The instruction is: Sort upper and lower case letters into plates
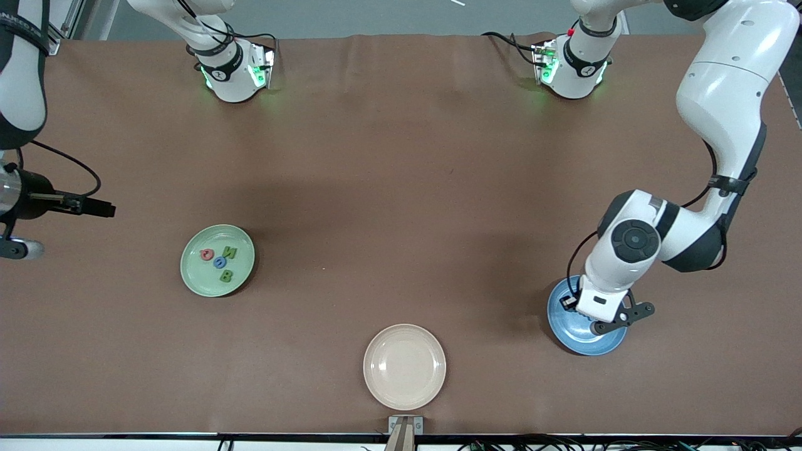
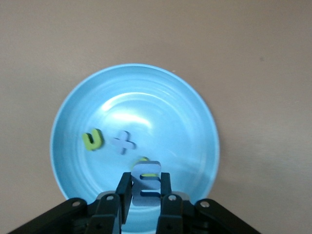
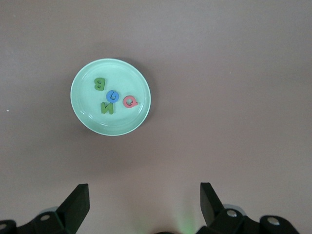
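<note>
A brown worktop (image 1: pixel 401 188) carries three plates. The pale green plate (image 1: pixel 188 275) holds four capitals: Q, G, N, B. Left tool (image 2: pixel 146 191) grips blue m (image 2: pixel 146 183) over the blue plate (image 2: pixel 73 122), which holds u, x, p. Right tool (image 3: pixel 144 200) waits, spread wide.

Letters B (image 3: pixel 99 84), G (image 3: pixel 113 96), N (image 3: pixel 107 108), Q (image 3: pixel 130 102) lie readable in the green plate (image 3: pixel 85 109).

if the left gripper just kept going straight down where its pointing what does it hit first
Probably the blue plate: the left gripper, shut on the blue m, hangs over it. The m might land on the green letter peeking out beneath it.
</note>
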Available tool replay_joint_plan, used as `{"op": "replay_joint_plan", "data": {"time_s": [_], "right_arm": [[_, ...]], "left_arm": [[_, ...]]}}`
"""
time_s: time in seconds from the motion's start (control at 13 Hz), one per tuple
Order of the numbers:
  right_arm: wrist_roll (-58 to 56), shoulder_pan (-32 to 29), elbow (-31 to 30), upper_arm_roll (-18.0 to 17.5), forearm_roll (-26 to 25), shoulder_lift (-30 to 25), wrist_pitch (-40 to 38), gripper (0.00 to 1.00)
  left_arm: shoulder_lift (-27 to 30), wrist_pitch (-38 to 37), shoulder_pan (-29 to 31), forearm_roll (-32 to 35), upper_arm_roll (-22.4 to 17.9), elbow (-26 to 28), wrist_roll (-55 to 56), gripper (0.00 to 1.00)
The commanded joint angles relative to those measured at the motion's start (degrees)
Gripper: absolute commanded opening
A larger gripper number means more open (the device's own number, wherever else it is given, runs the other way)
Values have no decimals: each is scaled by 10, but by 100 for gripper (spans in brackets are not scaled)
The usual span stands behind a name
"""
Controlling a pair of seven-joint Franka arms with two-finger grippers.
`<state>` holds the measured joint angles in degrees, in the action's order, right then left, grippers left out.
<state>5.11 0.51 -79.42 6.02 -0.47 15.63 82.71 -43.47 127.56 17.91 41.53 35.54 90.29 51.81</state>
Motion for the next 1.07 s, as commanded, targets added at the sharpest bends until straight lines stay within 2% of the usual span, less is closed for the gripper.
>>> {"op": "replay_joint_plan", "data": {"time_s": [0.0,0.08,0.15,0.23,0.38,0.54,0.84,1.0], "right_arm": [[-4,-21,23,-9,7,14,-14,100],[-4,-20,23,-10,15,13,-14,100],[-5,-19,23,-11,26,13,-13,100],[-8,-16,23,-13,22,12,-14,100],[-11,-21,18,-13,29,5,-13,100],[-16,-17,-3,-12,30,-22,-11,100],[-19,-4,-108,-12,29,-104,41,100],[-38,-4,-174,-13,27,-150,87,100]], "left_arm": [[-34,-12,3,-6,2,-27,-41,24],[-38,-12,3,-8,1,-37,-42,36],[-36,-12,5,-9,-4,-37,-42,73],[-31,-13,6,-14,-2,-37,-50,100],[-9,-41,9,-54,4,-37,-88,100],[35,-106,35,-102,39,-38,-129,100],[134,-214,95,-145,109,-38,-180,100],[176,-261,106,-159,124,-58,-199,100]]}}
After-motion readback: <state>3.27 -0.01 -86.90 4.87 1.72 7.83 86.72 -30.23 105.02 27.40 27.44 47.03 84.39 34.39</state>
